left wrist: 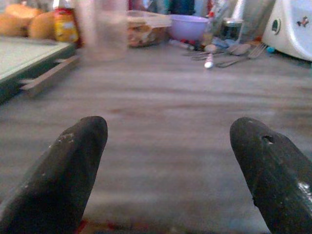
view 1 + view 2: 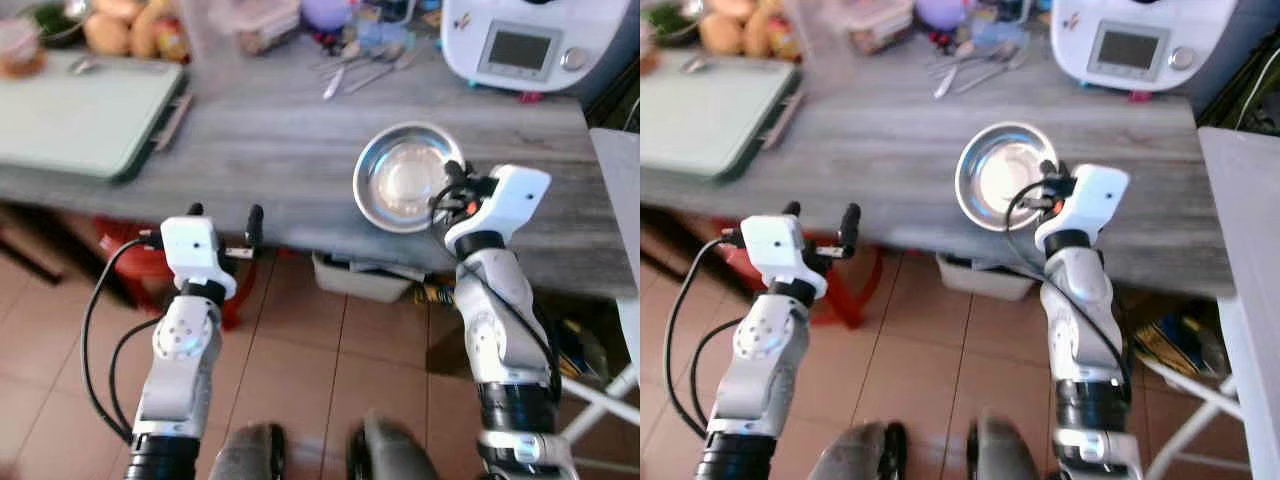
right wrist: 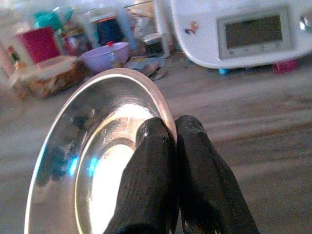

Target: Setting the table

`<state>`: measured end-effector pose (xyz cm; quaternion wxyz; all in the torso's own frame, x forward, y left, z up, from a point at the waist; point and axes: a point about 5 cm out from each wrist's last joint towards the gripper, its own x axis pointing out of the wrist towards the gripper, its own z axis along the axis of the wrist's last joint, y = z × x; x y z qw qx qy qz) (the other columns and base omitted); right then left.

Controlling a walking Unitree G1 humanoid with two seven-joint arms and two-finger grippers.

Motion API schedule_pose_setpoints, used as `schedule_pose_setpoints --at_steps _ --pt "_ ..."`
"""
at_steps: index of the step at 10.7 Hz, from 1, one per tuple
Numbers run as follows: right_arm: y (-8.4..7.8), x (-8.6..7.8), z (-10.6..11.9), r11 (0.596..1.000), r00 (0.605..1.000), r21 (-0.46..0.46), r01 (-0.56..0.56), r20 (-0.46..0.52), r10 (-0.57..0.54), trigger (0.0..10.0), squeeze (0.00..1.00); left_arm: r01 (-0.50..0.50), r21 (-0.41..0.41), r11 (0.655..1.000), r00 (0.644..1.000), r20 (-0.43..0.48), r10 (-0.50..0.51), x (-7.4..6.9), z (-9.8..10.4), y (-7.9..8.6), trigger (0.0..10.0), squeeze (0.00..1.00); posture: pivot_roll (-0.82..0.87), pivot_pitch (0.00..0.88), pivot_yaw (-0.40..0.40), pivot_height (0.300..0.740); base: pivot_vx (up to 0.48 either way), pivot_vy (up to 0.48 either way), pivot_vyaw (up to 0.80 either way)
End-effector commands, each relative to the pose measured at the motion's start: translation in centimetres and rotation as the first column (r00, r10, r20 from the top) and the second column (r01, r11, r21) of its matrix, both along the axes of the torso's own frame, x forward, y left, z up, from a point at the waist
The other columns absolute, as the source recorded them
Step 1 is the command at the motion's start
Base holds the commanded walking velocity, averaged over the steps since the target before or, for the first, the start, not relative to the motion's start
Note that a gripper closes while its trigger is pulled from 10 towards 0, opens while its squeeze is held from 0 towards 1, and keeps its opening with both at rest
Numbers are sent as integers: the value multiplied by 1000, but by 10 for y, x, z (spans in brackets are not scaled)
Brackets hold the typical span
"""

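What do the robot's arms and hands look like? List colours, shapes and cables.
Both arms are silver, jointed tubes with black bands low down and white boxy wrist housings. Loose black cables loop beside each. The left hand and right hand each have two long black fingers, scuffed with pale specks.

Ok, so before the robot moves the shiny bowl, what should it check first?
1. Right gripper pinching the bowl's rim: ok, one finger inside and one outside.
2. Bowl empty: ok, nothing inside.
3. Bowl lifted off the table: cannot tell.
4. Left gripper free: ok, fingers apart, holding nothing, at the table's edge.
5. Spoons out of the way: ok, they lie farther back.
6. White kitchen machine apart from the bowl: ok.
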<state>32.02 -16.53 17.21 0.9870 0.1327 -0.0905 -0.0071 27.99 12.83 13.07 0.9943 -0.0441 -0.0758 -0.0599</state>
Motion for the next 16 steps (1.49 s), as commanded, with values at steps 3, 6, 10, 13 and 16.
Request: schedule_pose_setpoints --at_steps 3,6,10,13,16 --pt "1 10 -11 985 993 168 34 -120 -14 10000 0 -61 23 998 998 -28 62 -3 -3 8 10000 0 -3 187 12 740 0 0 0" --pt "22 9 -28 944 970 329 -15 -226 94 10000 0 -82 51 995 994 -69 85 -25 -9 25 10000 0 20 212 19 740 0 0 0" --pt "38 28 -21 900 949 434 -45 -263 174 10000 0 -32 60 998 993 -110 39 -38 -14 20 10000 0 27 220 10 740 0 0 0" --pt "48 40 -14 880 933 472 -51 -292 211 10000 1000 -5 71 997 993 -114 13 -38 -14 20 10000 0 29 214 4 740 0 0 0" --pt "48 35 -13 868 930 493 -56 -291 226 10000 1000 0 78 997 994 -112 9 -36 -12 20 10000 0 18 215 3 740 0 0 0"
